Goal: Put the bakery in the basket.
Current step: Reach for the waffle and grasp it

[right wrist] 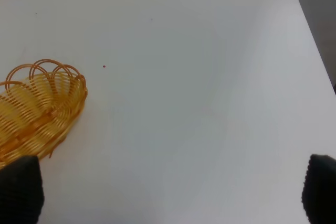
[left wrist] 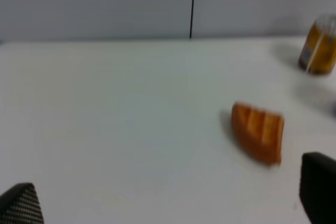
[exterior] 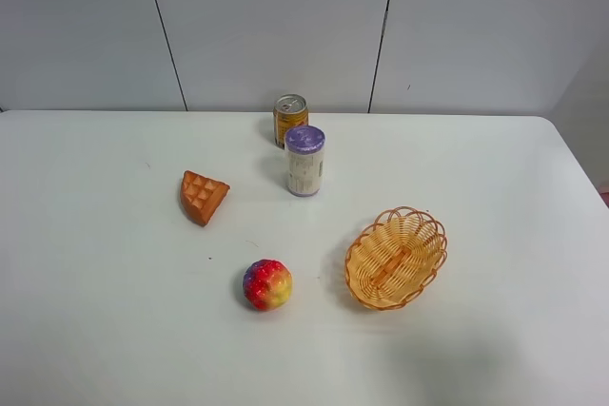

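Observation:
The bakery, an orange-brown waffle wedge point(exterior: 203, 196), lies on the white table point(exterior: 114, 311) left of centre. It also shows, blurred, in the left wrist view point(left wrist: 258, 132), ahead of my left gripper point(left wrist: 169, 198), which is open and empty with its fingertips point(left wrist: 21, 205) wide apart. The oval wicker basket point(exterior: 396, 257) sits empty at centre right. One end of the basket point(right wrist: 37, 108) shows in the right wrist view, beside my open, empty right gripper point(right wrist: 169, 190). Neither arm appears in the exterior high view.
An orange drink can point(exterior: 290, 120) and a purple-lidded white can point(exterior: 304, 160) stand upright behind the centre. A red-yellow bumpy round fruit point(exterior: 267, 284) lies in front, between wedge and basket. The orange can point(left wrist: 318, 48) also shows in the left wrist view.

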Robot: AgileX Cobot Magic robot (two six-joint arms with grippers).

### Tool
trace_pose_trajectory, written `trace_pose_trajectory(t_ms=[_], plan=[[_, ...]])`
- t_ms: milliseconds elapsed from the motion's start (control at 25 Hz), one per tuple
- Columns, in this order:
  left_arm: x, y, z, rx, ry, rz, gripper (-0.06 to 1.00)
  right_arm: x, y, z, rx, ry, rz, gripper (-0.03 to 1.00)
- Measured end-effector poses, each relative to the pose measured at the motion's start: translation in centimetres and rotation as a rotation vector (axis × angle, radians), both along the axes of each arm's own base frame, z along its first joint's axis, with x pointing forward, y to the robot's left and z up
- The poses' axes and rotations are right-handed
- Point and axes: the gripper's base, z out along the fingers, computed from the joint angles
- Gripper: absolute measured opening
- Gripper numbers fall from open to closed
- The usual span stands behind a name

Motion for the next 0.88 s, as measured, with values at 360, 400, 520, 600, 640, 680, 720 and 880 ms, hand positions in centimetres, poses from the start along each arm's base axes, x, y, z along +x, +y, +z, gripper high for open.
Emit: trace_pose_trajectory(t_ms=[360, 400, 520, 600, 640, 680, 720, 880], plan=[[12.6, -0.7, -1.2, -0.173, 0.237, -0.002, 1.00, 0.0, 0.0, 0.0, 0.000, 0.000, 0.000, 0.99], [13.8, -1.0, -1.7, -0.166, 0.273, -0.014, 1.00, 0.0, 0.0, 0.0, 0.000, 0.000, 0.000, 0.99], [17.7, -2.7, -4.1, -0.116, 0.404, -0.076, 1.00, 0.0, 0.0, 0.0, 0.000, 0.000, 0.000, 0.99], [19.6, -4.2, -5.4, -0.063, 0.466, -0.133, 1.00, 0.0, 0.0, 0.0, 0.000, 0.000, 0.000, 0.99], [20.5, -4.9, -6.1, -0.037, 0.491, -0.157, 1.00, 0.0, 0.0, 0.0, 0.000, 0.000, 0.000, 0.99], [21.2, -5.8, -6.7, -0.017, 0.509, -0.183, 1.00, 0.0, 0.0, 0.0, 0.000, 0.000, 0.000, 0.99], [21.8, -6.6, -7.6, 0.000, 0.535, -0.207, 1.00, 0.0, 0.0, 0.0, 0.000, 0.000, 0.000, 0.99], [23.6, -9.5, -11.4, 0.047, 0.626, -0.278, 1.00, 0.0, 0.0, 0.0, 0.000, 0.000, 0.000, 0.99]])
